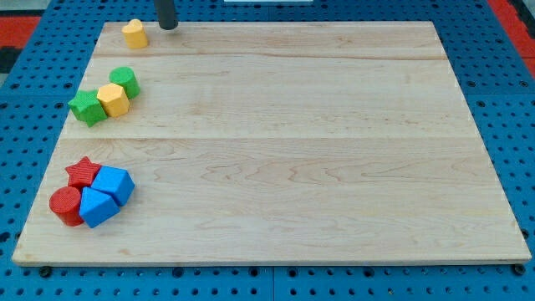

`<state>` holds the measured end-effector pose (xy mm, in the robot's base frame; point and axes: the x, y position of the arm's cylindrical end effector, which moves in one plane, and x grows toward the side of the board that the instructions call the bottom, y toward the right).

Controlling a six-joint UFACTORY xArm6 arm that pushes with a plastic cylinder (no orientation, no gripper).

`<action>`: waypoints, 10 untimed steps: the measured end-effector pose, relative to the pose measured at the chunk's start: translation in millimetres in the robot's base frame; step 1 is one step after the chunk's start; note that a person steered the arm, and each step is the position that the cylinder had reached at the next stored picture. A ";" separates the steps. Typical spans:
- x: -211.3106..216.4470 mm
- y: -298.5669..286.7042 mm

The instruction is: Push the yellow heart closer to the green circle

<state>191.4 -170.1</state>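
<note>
The yellow heart [135,33] sits at the board's [292,150] top-left corner. My tip [169,26] stands just to its right, near the top edge, close to the heart but with a gap showing between them. I have no jaws here, only the bare rod, and it holds nothing.

Below the heart, well apart from it, the green circle [124,81] lies by the left edge. A yellow block [113,99] touches its lower left side, and a green star [87,108] touches that on the left.

Further down, by the bottom-left corner, a red star [83,171], a red cylinder [65,206] and two blue blocks [114,184] [98,206] huddle together.
</note>
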 end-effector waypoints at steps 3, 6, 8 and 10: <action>0.7 -66.3; 50.1 -67.4; 56.1 -48.4; 61.2 -39.9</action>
<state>252.6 -210.0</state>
